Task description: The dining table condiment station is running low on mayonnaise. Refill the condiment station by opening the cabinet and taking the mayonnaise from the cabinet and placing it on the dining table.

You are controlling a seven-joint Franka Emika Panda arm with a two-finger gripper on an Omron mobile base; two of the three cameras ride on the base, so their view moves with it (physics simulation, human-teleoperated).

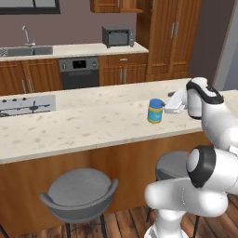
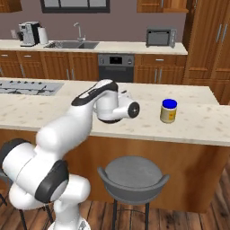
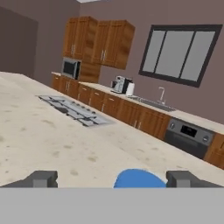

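The mayonnaise point(image 1: 155, 110) stands upright on the dining table point(image 1: 83, 125), on the near half of the speckled top and towards its right end in the left base view. Its blue lid point(image 3: 140, 179) is on and the blue and yellow label faces the camera.

The gripper point(image 3: 111, 179) stands just above and beside the jar, its two fingers spread wide, one either side of the lid in the hand view, with a clear gap only between the left fingertip point(image 3: 41, 179) and the lid. It has hold of nothing. In the left base view the hand point(image 1: 175, 102) lies level just to the right of the jar and near it, apart as far as can be told. In the right base view the jar point(image 2: 168, 111) stands to the right of the hand.

A cooktop point(image 1: 25, 104) is set into the table at its far left. Two grey stools point(image 1: 79, 194) stand at the near side of the table, below its wooden front.

On the far counter point(image 2: 90, 46) are a sink with a tap point(image 2: 72, 44), a coffee machine point(image 2: 28, 33) to its left and a microwave point(image 2: 160, 37) to its right. An oven point(image 2: 116, 67) sits under that counter. A wall cabinet point(image 3: 97, 41) hangs above the microwave in the hand view, its doors shut. A tall wooden cupboard point(image 1: 173, 37) stands at the far right
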